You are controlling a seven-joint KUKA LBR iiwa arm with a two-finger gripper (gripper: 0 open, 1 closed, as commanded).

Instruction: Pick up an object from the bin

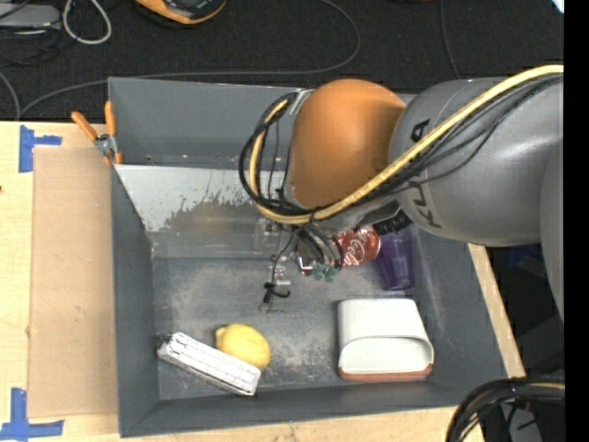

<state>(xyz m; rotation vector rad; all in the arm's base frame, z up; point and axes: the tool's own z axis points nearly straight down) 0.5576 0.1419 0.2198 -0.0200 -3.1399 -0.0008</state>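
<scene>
Yellow lemon (244, 345) lies near the front wall of the bin (184, 136), touching a silver bar (207, 364). It is probably light, firm and apt to roll; best pinched across its middle. The tool (274, 288) hangs over bare floor nearby; apart or together, I cannot tell.

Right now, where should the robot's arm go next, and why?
Probably a small shift toward the near wall and slightly left, to bring the end effector over the yellow lemon. The end effector sits above bare floor of the bin, with nothing under it to pick. The lemon is close by, lying next to a silver folding tool.
</scene>
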